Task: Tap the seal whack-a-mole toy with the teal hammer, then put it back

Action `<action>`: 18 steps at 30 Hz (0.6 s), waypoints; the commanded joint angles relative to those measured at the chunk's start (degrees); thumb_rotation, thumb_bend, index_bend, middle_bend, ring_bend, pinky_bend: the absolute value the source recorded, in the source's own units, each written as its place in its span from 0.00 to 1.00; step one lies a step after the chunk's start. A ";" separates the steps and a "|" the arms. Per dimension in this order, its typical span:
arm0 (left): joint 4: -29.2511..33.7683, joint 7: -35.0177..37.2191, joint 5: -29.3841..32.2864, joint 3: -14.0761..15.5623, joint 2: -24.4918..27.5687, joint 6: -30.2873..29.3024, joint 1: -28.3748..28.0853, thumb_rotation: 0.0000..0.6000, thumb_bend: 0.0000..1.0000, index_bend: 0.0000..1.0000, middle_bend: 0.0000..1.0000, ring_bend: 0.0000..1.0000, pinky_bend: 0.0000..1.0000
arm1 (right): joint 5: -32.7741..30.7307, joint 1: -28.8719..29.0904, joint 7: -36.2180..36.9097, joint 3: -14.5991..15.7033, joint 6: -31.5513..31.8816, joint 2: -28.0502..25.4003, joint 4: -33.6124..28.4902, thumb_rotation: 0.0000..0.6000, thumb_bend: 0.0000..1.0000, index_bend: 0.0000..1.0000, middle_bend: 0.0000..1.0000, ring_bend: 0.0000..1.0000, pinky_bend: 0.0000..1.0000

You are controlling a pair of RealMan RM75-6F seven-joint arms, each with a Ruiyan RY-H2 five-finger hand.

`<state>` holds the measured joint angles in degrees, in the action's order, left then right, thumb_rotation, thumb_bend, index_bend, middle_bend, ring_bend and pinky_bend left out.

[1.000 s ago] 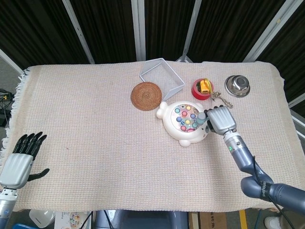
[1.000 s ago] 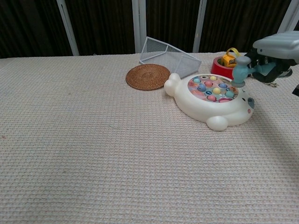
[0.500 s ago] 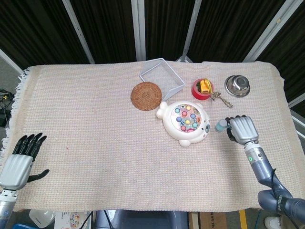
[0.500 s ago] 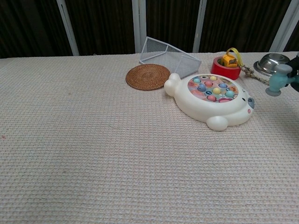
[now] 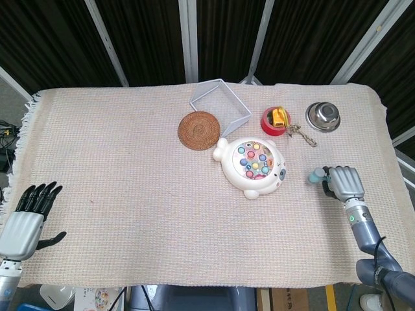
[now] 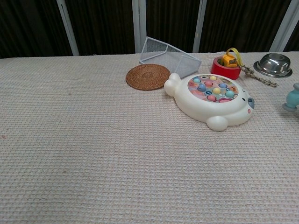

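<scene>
Teal hammer [image 5: 317, 175]: held in my right hand [image 5: 343, 183], head out toward the seal toy, low over the surface [image 5: 117, 181] and near it, which I judge suits setting it back.
Left hand [image 5: 27, 217]: empty, fingers spread, parked at the near corner.
Seal toy [image 5: 251, 166]: mid-surface.
Red cup [image 5: 275, 121]: holds a yellow item.
Steel bowl [image 5: 323, 116]: contents not visible.
Wire basket [image 5: 219, 101]: tipped.

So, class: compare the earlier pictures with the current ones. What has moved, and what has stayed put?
The right hand, holding the teal hammer, has drawn back from over the seal toy toward the table's right side. In the chest view only the hammer's head shows, at the right edge. The left hand, toy, coaster and steel bowl stayed where they were.
</scene>
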<state>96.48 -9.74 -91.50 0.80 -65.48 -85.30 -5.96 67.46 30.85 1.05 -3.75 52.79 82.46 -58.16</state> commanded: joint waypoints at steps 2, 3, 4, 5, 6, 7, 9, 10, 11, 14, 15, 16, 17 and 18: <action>0.02 -0.06 0.00 0.01 0.00 0.02 0.02 1.00 0.13 0.00 0.00 0.00 0.00 | 1.12 -0.48 2.49 -0.09 -1.44 1.92 3.32 1.00 0.64 0.76 0.69 0.45 0.38; 0.02 -0.07 0.01 0.00 0.01 0.04 0.02 1.00 0.13 0.00 0.00 0.00 0.00 | 1.25 -0.51 2.73 -0.11 -1.57 2.07 3.66 1.00 0.63 0.75 0.69 0.45 0.37; 0.04 -0.09 0.03 -0.01 0.02 0.07 0.01 1.00 0.13 0.00 0.00 0.00 0.00 | 1.44 -0.55 3.06 -0.15 -1.76 2.26 4.03 1.00 0.61 0.74 0.68 0.44 0.37; 0.05 -0.09 0.01 -0.02 0.04 0.05 0.00 1.00 0.13 0.00 0.00 0.00 0.00 | 1.54 -0.60 3.22 -0.17 -1.91 2.36 4.24 1.00 0.59 0.72 0.67 0.43 0.36; 0.06 -0.06 0.00 -0.05 0.05 0.00 0.02 1.00 0.13 0.00 0.00 0.00 0.00 | 1.68 -0.65 3.38 -0.19 -2.10 2.50 4.51 1.00 0.56 0.71 0.66 0.42 0.35; 0.05 -0.05 0.00 -0.08 0.06 -0.04 0.03 1.00 0.13 0.00 0.00 0.00 0.00 | 1.73 -0.69 3.45 -0.19 -2.29 2.57 4.63 1.00 0.54 0.70 0.65 0.41 0.34; 0.00 0.02 -0.01 -0.09 0.07 -0.04 0.03 1.00 0.13 0.00 0.00 0.00 0.00 | 1.83 -0.81 3.53 -0.27 -2.70 2.74 4.91 1.00 0.52 0.67 0.63 0.40 0.33; -0.03 0.04 -0.01 -0.10 0.07 -0.05 0.03 1.00 0.13 0.00 0.00 0.00 0.00 | 1.85 -0.86 3.57 -0.35 -2.73 2.78 4.94 1.00 0.50 0.66 0.62 0.39 0.32; -0.06 0.08 -0.01 -0.07 0.07 -0.02 0.04 1.00 0.13 0.00 0.00 0.00 0.00 | 1.85 -0.93 3.64 -0.46 -2.82 2.79 4.91 1.00 0.48 0.65 0.62 0.39 0.32; -0.16 0.16 0.01 -0.09 0.04 -0.06 0.08 1.00 0.13 0.00 0.00 0.00 0.00 | 1.90 -1.08 3.59 -0.68 -3.02 2.66 4.65 1.00 0.42 0.63 0.60 0.37 0.30; -0.19 0.21 -0.01 -0.09 0.01 -0.09 0.09 1.00 0.13 0.00 0.00 0.00 0.00 | 1.92 -1.11 3.45 -0.73 -3.16 2.58 4.53 1.00 0.41 0.62 0.59 0.37 0.29; -0.22 0.22 -0.03 -0.11 -0.01 -0.13 0.10 1.00 0.13 0.00 0.00 0.00 0.00 | 1.88 -1.13 3.34 -0.84 -3.31 2.50 4.40 1.00 0.41 0.61 0.59 0.36 0.29; -0.23 0.23 -0.03 -0.11 -0.02 -0.14 0.11 1.00 0.13 0.00 0.00 0.00 0.00 | 1.84 -1.14 3.26 -0.93 -3.39 2.45 4.30 1.00 0.41 0.61 0.58 0.35 0.28; -0.25 0.26 -0.02 -0.12 -0.03 -0.15 0.12 1.00 0.13 0.00 0.00 0.00 0.00 | 1.81 -1.16 3.21 -1.09 -3.42 2.38 4.10 1.00 0.41 0.60 0.58 0.35 0.27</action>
<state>96.23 -9.49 -91.52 0.68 -65.51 -85.44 -5.84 69.31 29.71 4.30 -4.74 49.40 84.90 -53.95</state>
